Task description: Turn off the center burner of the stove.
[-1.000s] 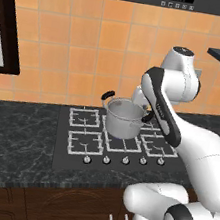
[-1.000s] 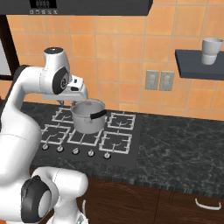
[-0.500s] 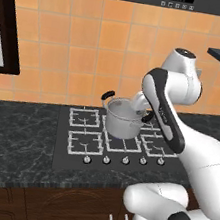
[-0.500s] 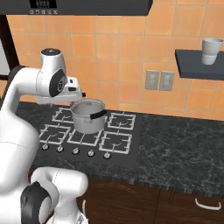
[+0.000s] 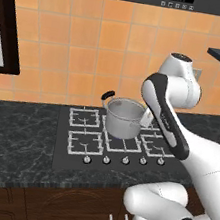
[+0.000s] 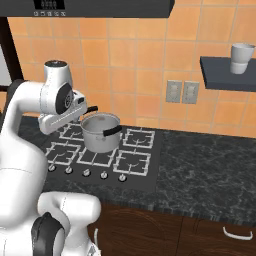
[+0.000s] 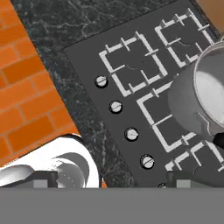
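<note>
**Knob row lies below and in front of the raised hand**

Orange tiles back a dark marble counter holding the stove (image 5: 68, 162). A pot (image 5: 124, 117) sits on the center burner (image 5: 123, 143); the middle knob (image 5: 125, 160) is on the front edge, nearer the base. The gripper (image 6: 80, 98) hangs above the cooktop beside the pot, looking down over the knobs. Jaw spacing: cannot tell. Arm folded high, elbow up.
</note>
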You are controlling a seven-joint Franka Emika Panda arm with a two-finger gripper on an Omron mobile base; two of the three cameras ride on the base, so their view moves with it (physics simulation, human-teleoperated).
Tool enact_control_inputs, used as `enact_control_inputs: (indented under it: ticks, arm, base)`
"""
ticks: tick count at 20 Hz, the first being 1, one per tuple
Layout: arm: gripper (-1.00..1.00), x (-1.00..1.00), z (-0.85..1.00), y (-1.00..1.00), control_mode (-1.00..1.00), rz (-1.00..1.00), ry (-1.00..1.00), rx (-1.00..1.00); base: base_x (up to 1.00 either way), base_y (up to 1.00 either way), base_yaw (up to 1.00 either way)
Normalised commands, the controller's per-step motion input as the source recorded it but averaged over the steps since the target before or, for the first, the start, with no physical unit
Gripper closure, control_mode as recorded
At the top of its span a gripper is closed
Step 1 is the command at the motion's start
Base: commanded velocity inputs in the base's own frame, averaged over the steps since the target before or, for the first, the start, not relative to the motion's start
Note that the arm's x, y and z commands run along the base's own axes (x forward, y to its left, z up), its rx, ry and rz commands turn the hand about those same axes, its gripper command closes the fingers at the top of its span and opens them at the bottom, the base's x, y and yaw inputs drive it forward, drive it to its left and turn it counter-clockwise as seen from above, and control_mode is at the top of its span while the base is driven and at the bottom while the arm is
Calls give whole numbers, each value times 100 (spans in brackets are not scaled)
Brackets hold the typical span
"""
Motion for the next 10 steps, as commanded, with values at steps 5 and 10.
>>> enact_control_inputs:
  ticks: [5,10]
  arm:
    - [-100,-2,-19,-6,-100,85,0,-28]
    - [-100,-16,-45,-10,-100,83,0,-9]
  base:
    - [0,0,0]
    - [0,0,0]
